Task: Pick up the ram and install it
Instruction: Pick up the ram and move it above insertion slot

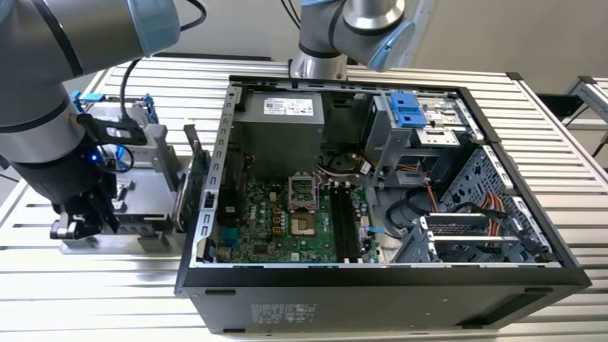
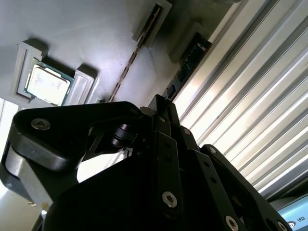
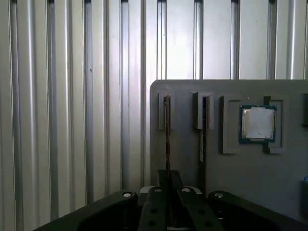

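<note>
Gripping the ram (image 3: 167, 139) near its middle, the fingers (image 3: 169, 175) are drawn in to a narrow slit. In both wrist views the stick runs straight into that slit between them. The ram is held on its long edge just above its slot and brackets in a grey tray (image 3: 185, 89), so it has been lifted out. Just beside it, in the neighbouring slot and parallel to it, stands a second stick (image 3: 202, 130), also on edge. In the second wrist view this one shows a row of small yellowish marks along its edge. Beyond the second stick, on the same tray, a square silver chip (image 3: 258, 123) with a green border lies flat in its own recess, apart from both sticks.

In the exterior view the tray lies at the lower left of the frame on a ribbed metal worktop (image 1: 95, 299), and the arm (image 1: 48, 107) reaches down over it from the upper left. An open computer case (image 1: 380, 285) takes up the centre and right of that frame, just beside the tray. Its motherboard (image 1: 275, 221) faces up, with long black memory slots (image 1: 342, 221) near the middle of the board. The ram is outside the case, well apart from those slots.
</note>
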`<state>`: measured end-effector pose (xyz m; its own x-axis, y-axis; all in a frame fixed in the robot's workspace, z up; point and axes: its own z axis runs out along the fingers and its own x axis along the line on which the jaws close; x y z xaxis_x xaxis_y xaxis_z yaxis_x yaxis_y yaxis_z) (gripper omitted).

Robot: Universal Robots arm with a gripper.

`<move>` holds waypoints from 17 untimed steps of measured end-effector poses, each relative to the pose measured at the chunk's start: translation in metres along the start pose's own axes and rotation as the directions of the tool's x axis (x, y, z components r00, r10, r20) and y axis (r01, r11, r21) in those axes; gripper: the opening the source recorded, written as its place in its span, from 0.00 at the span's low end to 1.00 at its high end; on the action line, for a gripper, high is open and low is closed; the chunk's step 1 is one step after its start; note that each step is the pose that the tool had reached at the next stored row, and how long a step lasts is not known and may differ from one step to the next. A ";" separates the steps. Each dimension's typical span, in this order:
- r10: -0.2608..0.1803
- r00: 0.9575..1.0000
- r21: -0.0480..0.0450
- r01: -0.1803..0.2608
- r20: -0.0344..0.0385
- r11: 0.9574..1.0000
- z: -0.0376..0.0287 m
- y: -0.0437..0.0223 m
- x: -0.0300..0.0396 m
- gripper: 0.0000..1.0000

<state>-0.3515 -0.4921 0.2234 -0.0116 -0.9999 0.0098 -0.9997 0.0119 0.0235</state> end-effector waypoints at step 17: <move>0.000 1.000 0.000 0.000 0.000 1.000 -0.0123 0.0003 0.0001 0.00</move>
<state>-0.3515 -0.4921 0.2357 -0.0116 -0.9999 0.0097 -0.9997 0.0118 0.0234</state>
